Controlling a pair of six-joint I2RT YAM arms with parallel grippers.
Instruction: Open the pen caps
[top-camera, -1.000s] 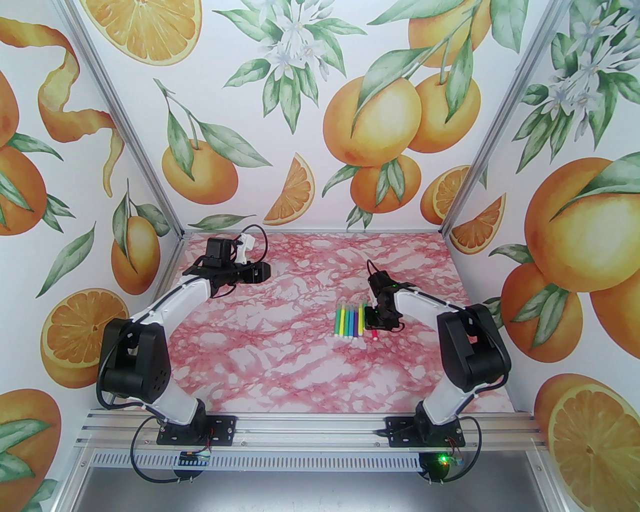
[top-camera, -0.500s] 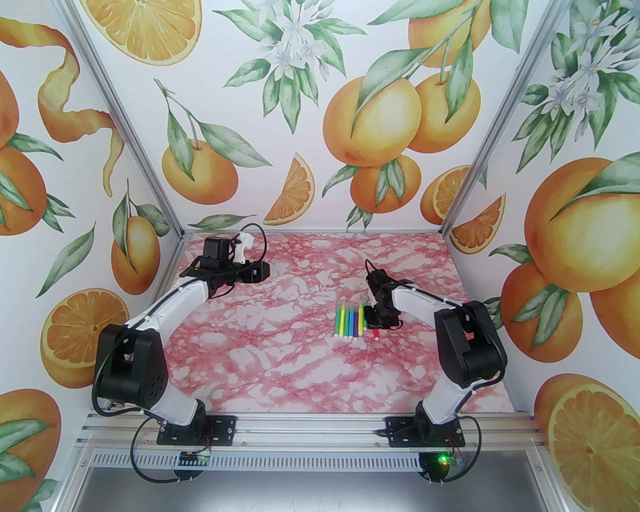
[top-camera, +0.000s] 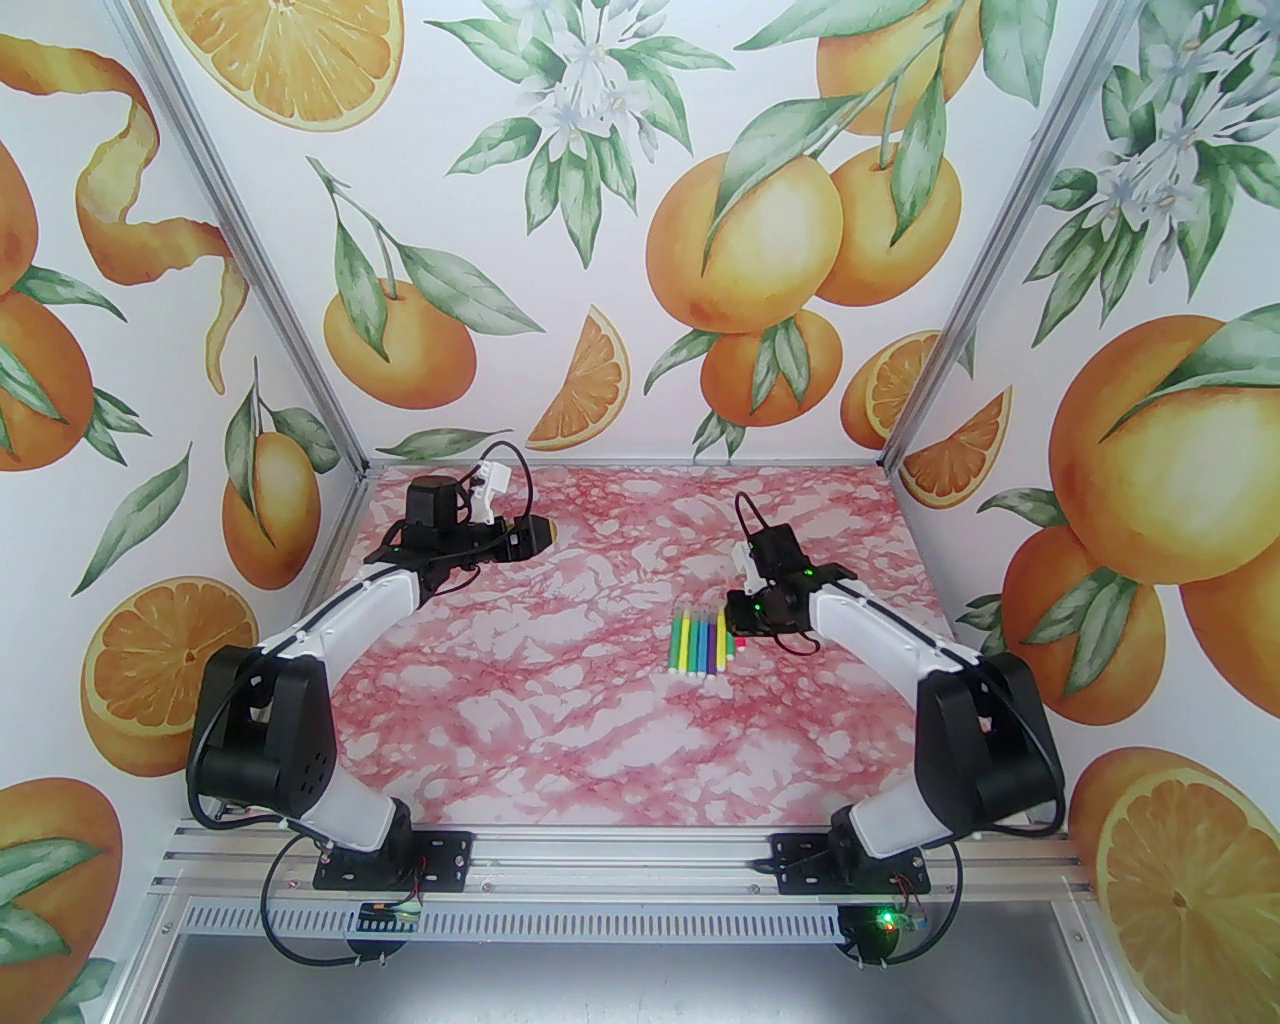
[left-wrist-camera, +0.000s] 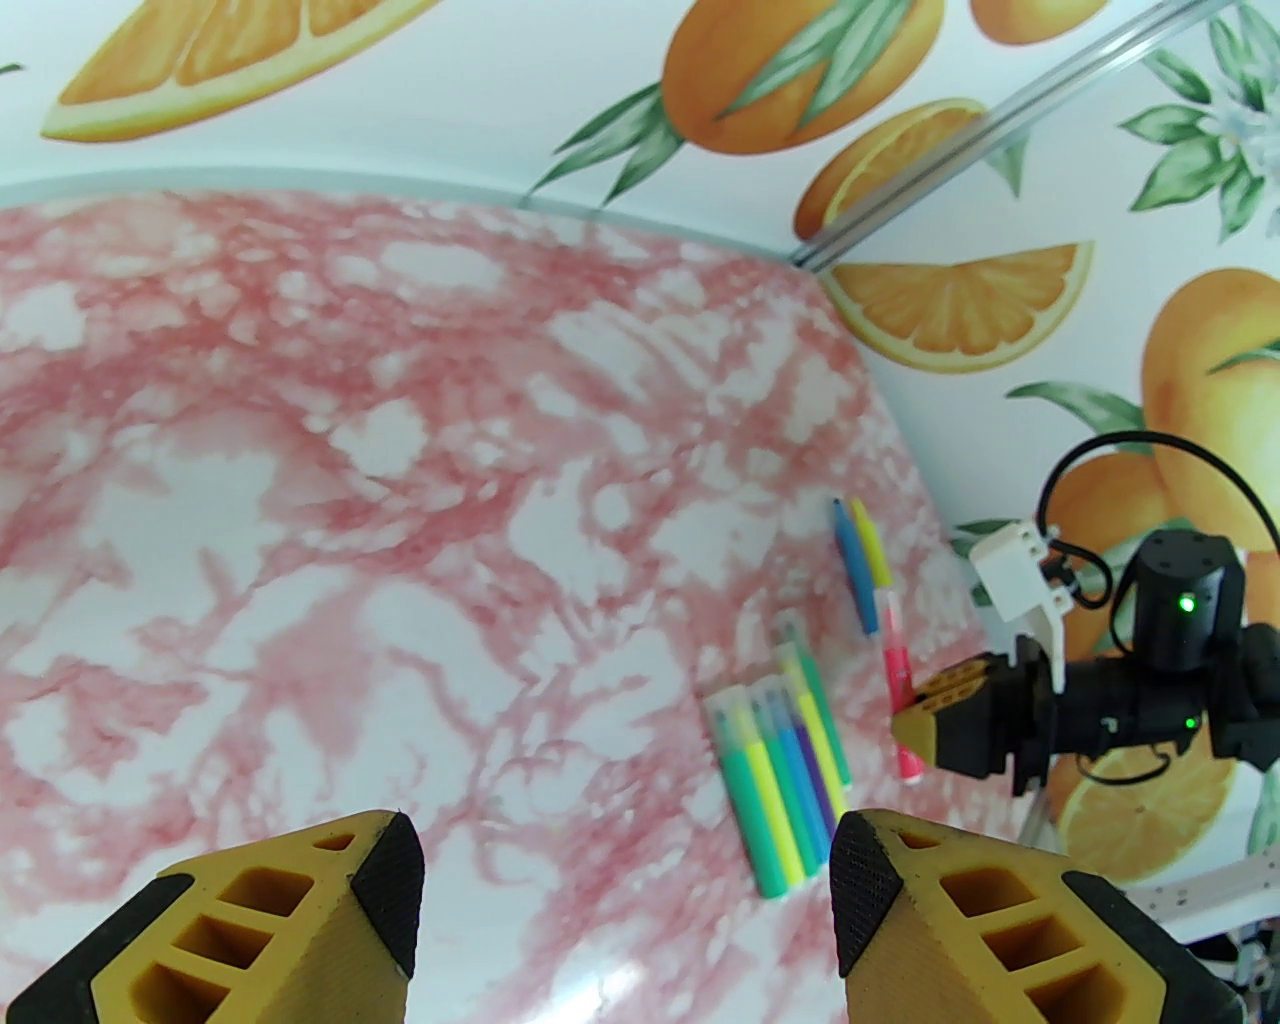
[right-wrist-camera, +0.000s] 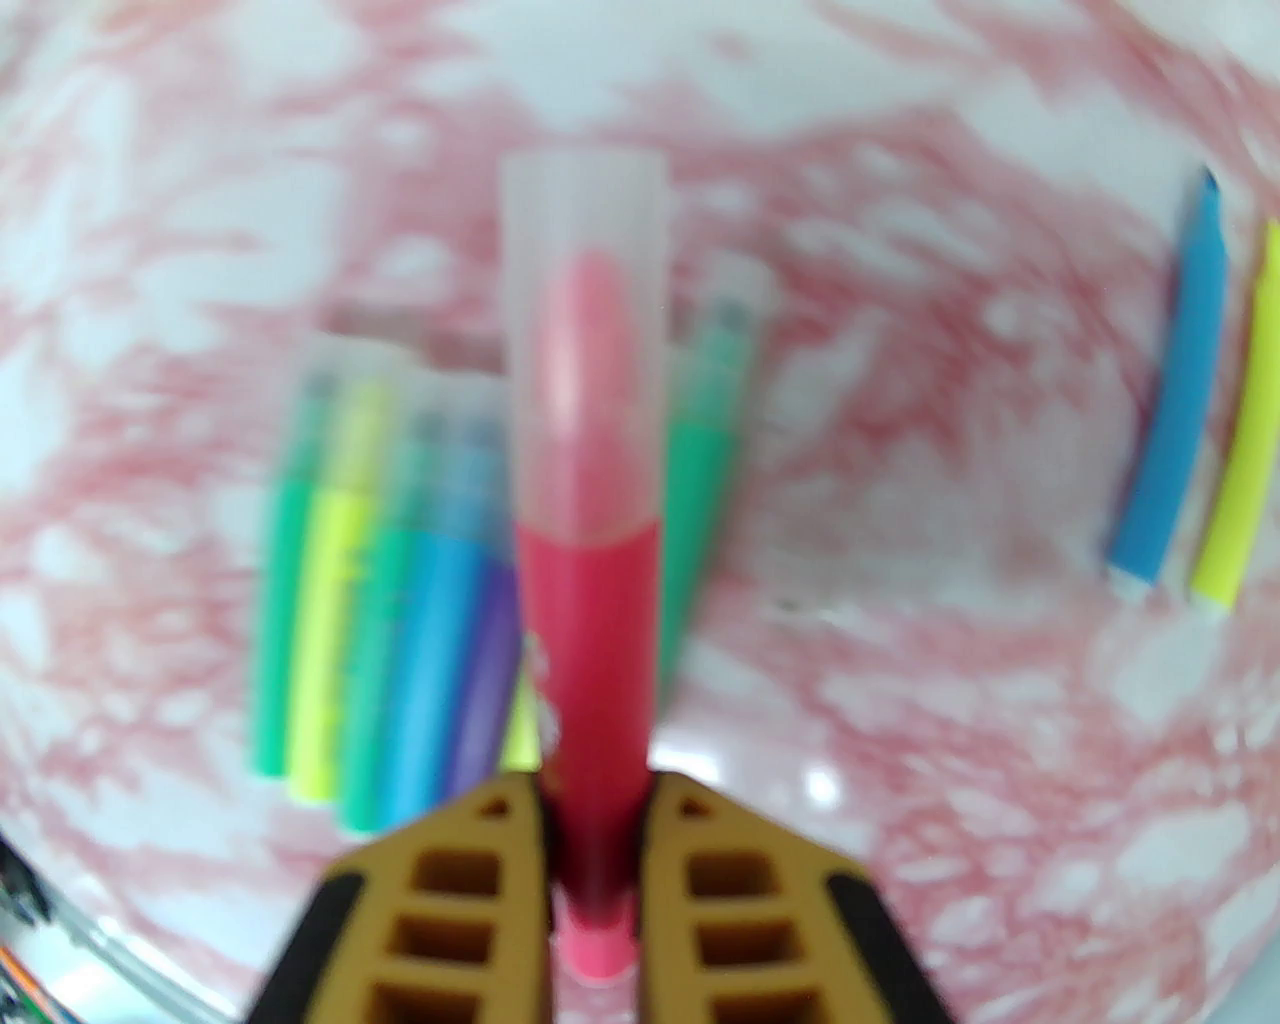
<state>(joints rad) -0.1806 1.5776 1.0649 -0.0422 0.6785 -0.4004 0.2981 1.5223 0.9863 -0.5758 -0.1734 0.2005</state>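
Pink marker (right-wrist-camera: 590, 620) is sitting clamped between the fingers of the right hand (right-wrist-camera: 595, 790), just beside the row of markers (left-wrist-camera: 785, 790) on the table (top-camera: 560, 720), its translucent end pointing away. We are noting a blue marker (left-wrist-camera: 855, 565) and a yellow marker (left-wrist-camera: 872, 540) lying side by side beyond that row. Left hand (left-wrist-camera: 625, 870) is hovering far left, fingers apart, gripping nothing.

Bright, even light, soft shadows, heavy blur in the right wrist view, fisheye edges.
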